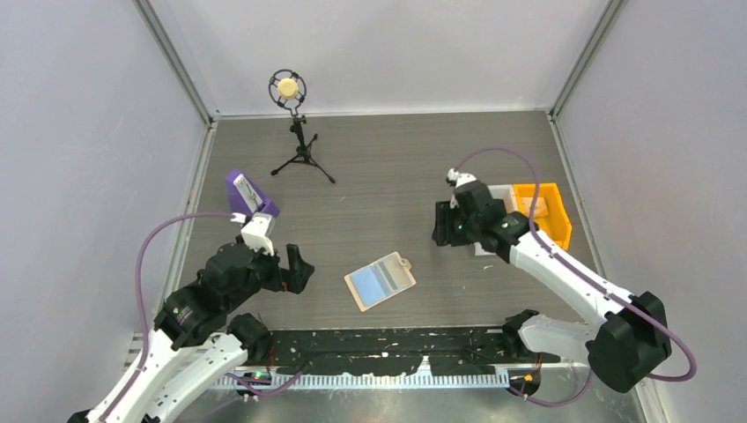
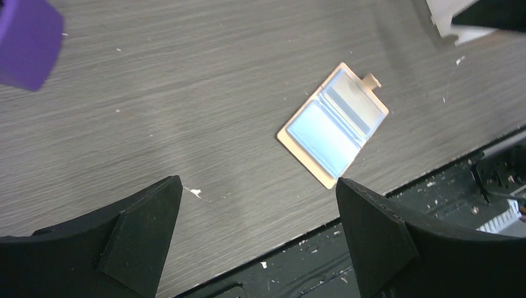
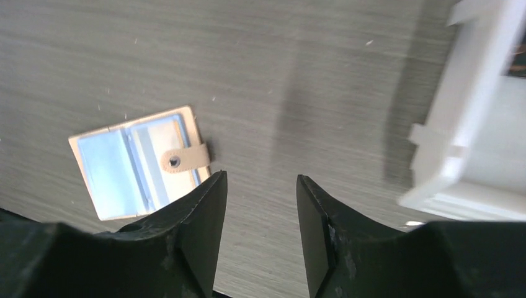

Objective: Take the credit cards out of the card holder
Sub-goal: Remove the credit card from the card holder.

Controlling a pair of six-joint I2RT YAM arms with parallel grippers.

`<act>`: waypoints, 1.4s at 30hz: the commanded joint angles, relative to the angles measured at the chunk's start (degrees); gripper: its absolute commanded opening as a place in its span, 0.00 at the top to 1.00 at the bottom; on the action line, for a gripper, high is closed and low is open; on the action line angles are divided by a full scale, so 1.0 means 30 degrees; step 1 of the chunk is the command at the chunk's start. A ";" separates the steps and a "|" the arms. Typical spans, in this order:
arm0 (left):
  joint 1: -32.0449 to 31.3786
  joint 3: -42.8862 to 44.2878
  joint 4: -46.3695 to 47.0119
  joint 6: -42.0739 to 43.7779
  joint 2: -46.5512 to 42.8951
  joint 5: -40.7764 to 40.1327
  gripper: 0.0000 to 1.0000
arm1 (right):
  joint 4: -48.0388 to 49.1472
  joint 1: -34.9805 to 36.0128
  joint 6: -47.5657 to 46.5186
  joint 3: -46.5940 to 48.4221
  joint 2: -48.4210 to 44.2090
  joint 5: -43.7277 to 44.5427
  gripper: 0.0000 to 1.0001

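Note:
The card holder (image 1: 380,280) lies open and flat on the table, pale tan outside and light blue inside, its snap tab pointing to the back right. It also shows in the left wrist view as the card holder (image 2: 333,123) and in the right wrist view as the card holder (image 3: 133,162). Its tab-side half looks greyer; I cannot tell whether credit cards sit in it. My left gripper (image 1: 286,264) (image 2: 258,181) hovers open to the holder's left, with nothing between its fingers. My right gripper (image 1: 443,227) (image 3: 261,176) is open and holds nothing, up and to the right of the holder.
An orange bin (image 1: 553,211) with a pale flat thing in it stands at the right, and a white tray (image 1: 495,196) (image 3: 471,118) lies beside it under the right arm. A purple wedge stand (image 1: 249,196) (image 2: 28,40) is at the left. A small microphone tripod (image 1: 301,150) stands at the back.

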 commanded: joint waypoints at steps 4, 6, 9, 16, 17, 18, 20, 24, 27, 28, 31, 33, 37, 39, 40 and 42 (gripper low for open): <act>-0.0073 0.0240 0.0290 0.0003 -0.2413 -0.3328 0.01 | 0.2649 0.6171 0.1893 -0.0585 0.1022 0.3731 0.44; -0.0085 0.0218 0.0027 -0.0141 -0.2869 -0.3790 0.01 | 0.2562 0.7916 0.2163 -0.0014 0.2339 0.4582 0.43; -0.0059 0.0161 -0.0047 -0.0181 -0.3408 -0.4087 0.01 | 0.2697 0.9672 0.2415 0.1229 0.3692 0.5465 0.40; -0.0086 0.0089 -0.0121 -0.0291 -0.3510 -0.4150 0.01 | 0.3214 1.2655 0.2480 0.3969 0.7724 0.5227 0.34; -0.0083 0.0099 -0.0149 -0.0312 -0.3493 -0.4171 0.01 | 0.3092 1.2815 0.2515 0.4398 0.8023 0.5183 0.34; -0.0082 0.0126 -0.0178 -0.0326 -0.3495 -0.4192 0.01 | 0.3047 1.3081 0.2511 0.4562 0.8591 0.5190 0.34; -0.0061 0.0133 -0.0198 -0.0353 -0.3628 -0.4238 0.01 | 0.3041 1.3391 0.2434 0.4841 0.9278 0.5178 0.33; -0.0067 0.0022 -0.0291 -0.0613 -0.4130 -0.4650 0.01 | 0.2869 1.3653 0.2085 0.5373 1.0620 0.4920 0.30; -0.0068 -0.0102 -0.0129 -0.0649 -0.4519 -0.4772 0.01 | 0.2797 1.3826 0.2014 0.5526 1.1492 0.5150 0.29; -0.0073 -0.0104 -0.0117 -0.0646 -0.4619 -0.4827 0.01 | 0.2782 1.3854 0.1996 0.5536 1.1650 0.5174 0.29; -0.0081 -0.0083 -0.0182 -0.0670 -0.4691 -0.5060 0.01 | 0.2458 1.3999 0.1928 0.5804 1.2590 0.5566 0.29; -0.0058 -0.0076 -0.0229 -0.0707 -0.4692 -0.5060 0.01 | 0.2242 1.4051 0.1922 0.5956 1.3044 0.5866 0.29; -0.0058 -0.0046 -0.0303 -0.0716 -0.4678 -0.5107 0.01 | 0.2363 1.4038 0.1868 0.5816 1.3399 0.6029 0.31; -0.0066 -0.0046 -0.0326 -0.0758 -0.4709 -0.5136 0.01 | 0.2479 1.4049 0.1900 0.5701 1.3420 0.5990 0.34; -0.0058 -0.0046 -0.0335 -0.0777 -0.4723 -0.5114 0.01 | 0.2608 1.4054 0.1967 0.5585 1.3390 0.5915 0.39; -0.0074 -0.0097 -0.0326 -0.0865 -0.4749 -0.5126 0.01 | 0.2934 1.4058 0.2132 0.5324 1.3185 0.5800 0.53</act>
